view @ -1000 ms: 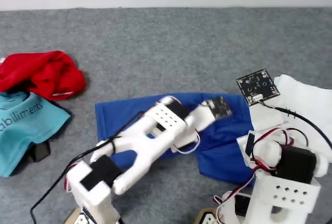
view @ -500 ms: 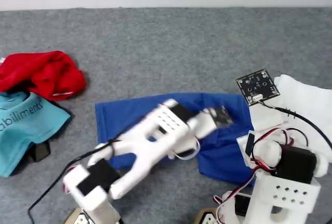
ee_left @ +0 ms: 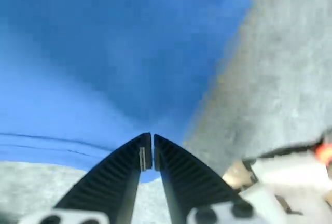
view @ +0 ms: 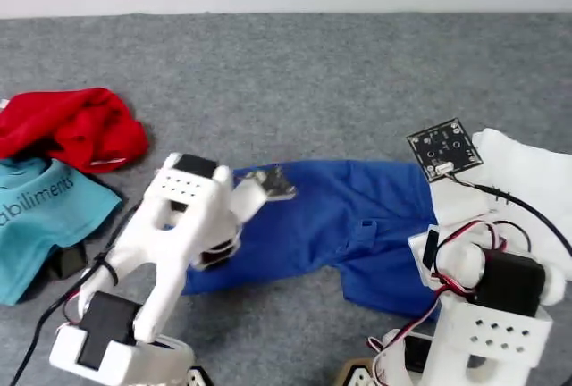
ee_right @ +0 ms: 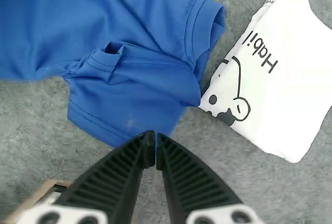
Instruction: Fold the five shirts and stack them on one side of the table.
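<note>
Your left end effector (ee_left: 152,138) has swung across the blue shirt (view: 349,216) from its middle to its left part, and it now sits low over the cloth near the edge. Its fingers are pressed together at the tips. The left wrist view does not let you tell whether any cloth is caught between them.

The right end effector (ee_right: 155,136) also has its fingers together. It hovers over bare tabletop (view: 295,73), just beside the blue shirt's hem and sleeve.

The blue shirt lies spread but rumpled across the middle of the tabletop. Its right sleeve is just beside the folded white shirt (view: 523,172). The red shirt (view: 80,127) and the teal shirt (view: 45,207) are bunched together at the far left, well apart from it.

Expect the blue shirt to be light, limp and prone to dragging. Pulled from one point, it will likely crease rather than slide flat. Take it at a hem or sleeve seam, where the doubled fabric gives more to pinch, and preferably use both end effectors at matching corners.
</note>
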Robot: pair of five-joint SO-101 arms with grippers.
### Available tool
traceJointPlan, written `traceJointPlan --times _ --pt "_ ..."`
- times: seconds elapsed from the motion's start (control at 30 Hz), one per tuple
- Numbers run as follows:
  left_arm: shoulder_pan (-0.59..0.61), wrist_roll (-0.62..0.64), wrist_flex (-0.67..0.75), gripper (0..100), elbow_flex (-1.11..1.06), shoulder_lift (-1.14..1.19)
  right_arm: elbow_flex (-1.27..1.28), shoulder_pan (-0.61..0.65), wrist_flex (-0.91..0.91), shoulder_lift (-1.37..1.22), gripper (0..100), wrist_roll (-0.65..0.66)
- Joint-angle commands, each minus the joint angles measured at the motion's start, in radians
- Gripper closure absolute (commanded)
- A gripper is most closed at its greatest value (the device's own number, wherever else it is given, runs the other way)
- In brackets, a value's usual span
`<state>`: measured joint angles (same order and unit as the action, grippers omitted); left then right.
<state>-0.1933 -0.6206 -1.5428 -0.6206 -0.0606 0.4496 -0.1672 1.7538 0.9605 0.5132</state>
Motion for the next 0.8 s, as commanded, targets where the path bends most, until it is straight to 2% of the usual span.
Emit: traceJointPlan --times 0.0,0.13,0.3,0.5,0.77 --pt "0.129 -0.054 0.110 99 -0.045 -0.017 -0.006 -0.012 0.038 0.007 98.5 -0.054" --pt "0.227 -0.095 0.187 99 -0.044 0.046 -0.006 -0.012 0.038 0.007 98.5 -0.066" --pt "0.265 -0.107 0.247 99 -0.019 0.126 -0.006 -0.012 0.038 0.007 98.4 -0.064" --pt "0.285 -0.060 0.170 99 0.199 0.094 -0.006 -0.012 0.038 0.007 98.4 -0.064" --pt "0.301 0.025 0.210 99 0.426 0.216 -0.006 -0.012 0.038 0.007 98.4 -0.064"
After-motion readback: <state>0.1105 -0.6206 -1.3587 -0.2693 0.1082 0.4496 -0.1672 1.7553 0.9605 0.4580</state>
